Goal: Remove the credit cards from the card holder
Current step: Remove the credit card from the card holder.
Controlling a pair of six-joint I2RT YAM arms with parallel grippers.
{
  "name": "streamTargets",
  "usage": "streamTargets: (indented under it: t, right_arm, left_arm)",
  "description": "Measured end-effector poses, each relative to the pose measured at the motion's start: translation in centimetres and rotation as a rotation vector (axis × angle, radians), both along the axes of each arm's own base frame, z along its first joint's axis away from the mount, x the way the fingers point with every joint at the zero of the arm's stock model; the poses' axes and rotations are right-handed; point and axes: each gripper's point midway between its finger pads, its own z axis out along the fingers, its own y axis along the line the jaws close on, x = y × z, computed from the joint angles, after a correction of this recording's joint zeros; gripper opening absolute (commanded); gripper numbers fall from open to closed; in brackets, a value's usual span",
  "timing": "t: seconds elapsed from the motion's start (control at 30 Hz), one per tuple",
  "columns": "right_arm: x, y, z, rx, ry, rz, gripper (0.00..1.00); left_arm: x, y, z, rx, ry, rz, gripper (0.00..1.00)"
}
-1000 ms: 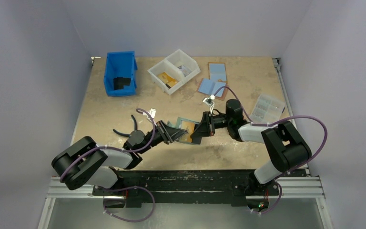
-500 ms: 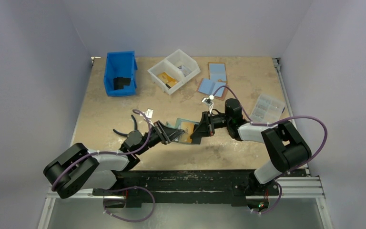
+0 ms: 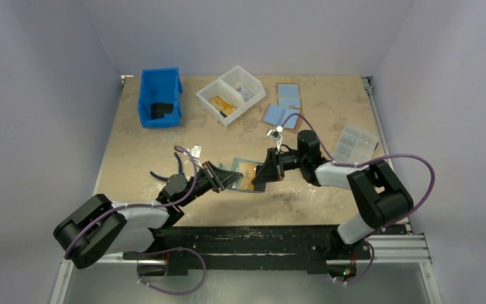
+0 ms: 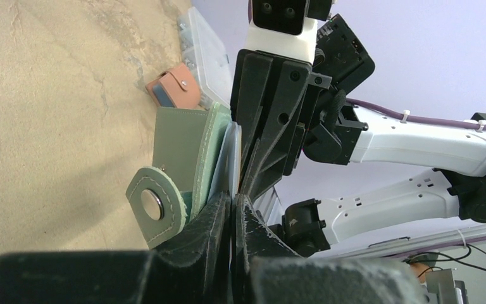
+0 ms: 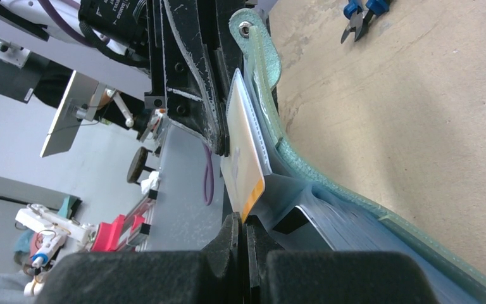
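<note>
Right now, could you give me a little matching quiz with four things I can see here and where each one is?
Things:
1. card holder
2. tan-orange card
3. blue bin
4. clear compartment box

Places:
a. far left corner
b. pinched by the right gripper
c. near the right edge
d. clamped by the left gripper

Pairs: 1-d, 2-b, 3-a, 4-c.
</note>
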Motion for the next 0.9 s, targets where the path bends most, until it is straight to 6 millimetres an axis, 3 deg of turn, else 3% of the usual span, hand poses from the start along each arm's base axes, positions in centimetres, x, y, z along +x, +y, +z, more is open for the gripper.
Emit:
streamTargets:
  t: [0.9]
  right_arm:
    - [-0.73, 0.66, 0.07, 0.007, -0.028, 0.045, 0.00]
  left_arm:
    - [-0.55, 0.94, 0.08, -0.001, -0.001, -0.026, 0.00]
